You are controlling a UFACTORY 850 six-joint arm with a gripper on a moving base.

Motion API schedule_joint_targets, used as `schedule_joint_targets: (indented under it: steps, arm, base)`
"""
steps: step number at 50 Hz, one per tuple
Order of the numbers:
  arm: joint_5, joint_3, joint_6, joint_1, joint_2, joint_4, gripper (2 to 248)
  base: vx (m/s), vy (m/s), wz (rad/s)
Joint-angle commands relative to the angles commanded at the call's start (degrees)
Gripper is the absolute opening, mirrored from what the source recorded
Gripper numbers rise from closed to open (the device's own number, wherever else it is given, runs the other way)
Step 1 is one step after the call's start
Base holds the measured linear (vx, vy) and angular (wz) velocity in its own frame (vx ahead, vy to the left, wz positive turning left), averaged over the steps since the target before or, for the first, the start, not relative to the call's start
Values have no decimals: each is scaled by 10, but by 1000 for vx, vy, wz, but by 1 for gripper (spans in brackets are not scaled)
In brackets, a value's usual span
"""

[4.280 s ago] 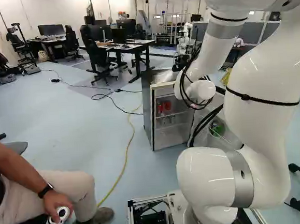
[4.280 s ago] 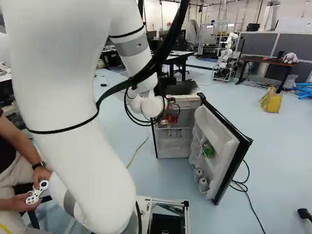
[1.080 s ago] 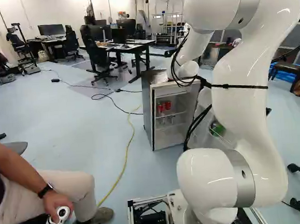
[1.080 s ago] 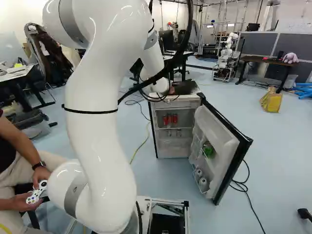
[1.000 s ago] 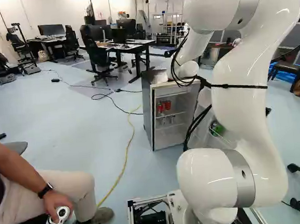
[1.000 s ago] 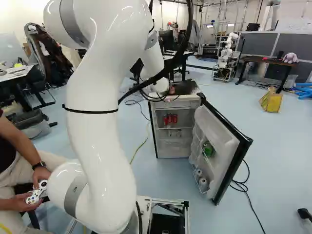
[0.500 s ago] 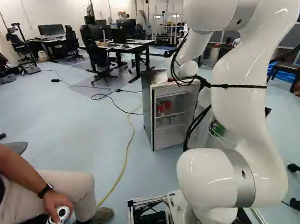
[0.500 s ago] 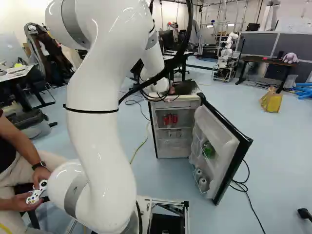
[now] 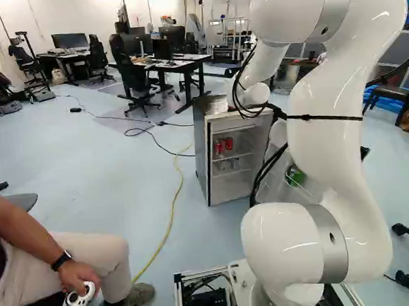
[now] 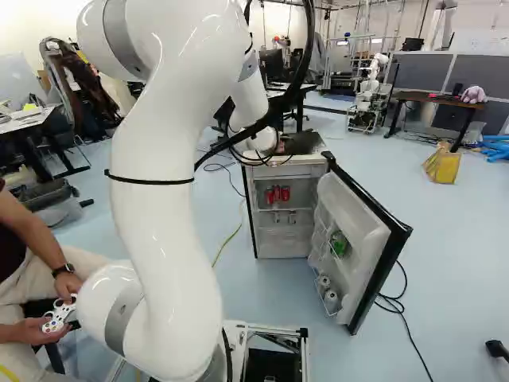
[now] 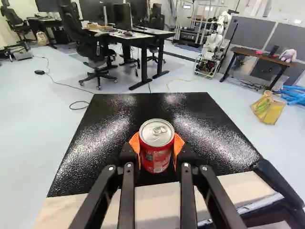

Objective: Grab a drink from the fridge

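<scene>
Arching forward, arm (image 10: 163, 215) holds red can (image 11: 156, 155) over fridge (image 10: 284, 243).

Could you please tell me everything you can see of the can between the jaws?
The red can looks metallic, with a silver top and a pull tab, seemingly unopened. Roughly upright, it is clasped from two sides by the orange pads, at the fridge's black top; whether its base touches that surface, I cannot tell.

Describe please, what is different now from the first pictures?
The arm has risen from the front of the fridge to its top; the gripper now grips a red can. Whether it gripped it then, I cannot tell. The open door stayed put.
</scene>
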Motion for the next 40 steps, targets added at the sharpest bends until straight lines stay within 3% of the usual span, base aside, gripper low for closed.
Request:
schedule_joint_targets:
  steps: [22,23,27,28,32,33,38,39,40]
  arm:
    - [0,0,6,0,0,0,96]
    - [0,0,6,0,0,0,126]
    - [0,0,6,0,0,0,126]
    - [0,0,6,0,0,0,160]
    - [0,0,6,0,0,0,160]
    - [0,0,6,0,0,0,195]
    - [0,0,6,0,0,0,195]
    - [0,0,6,0,0,0,231]
    - [0,0,6,0,0,0,231]
  base:
    - [0,0,0]
    - [0,0,0]
    - [0,0,0]
    - [0,0,0]
    - [0,0,0]
    - [0,0,0]
    - [0,0,0]
    - [0,0,0]
    - [0,0,0]
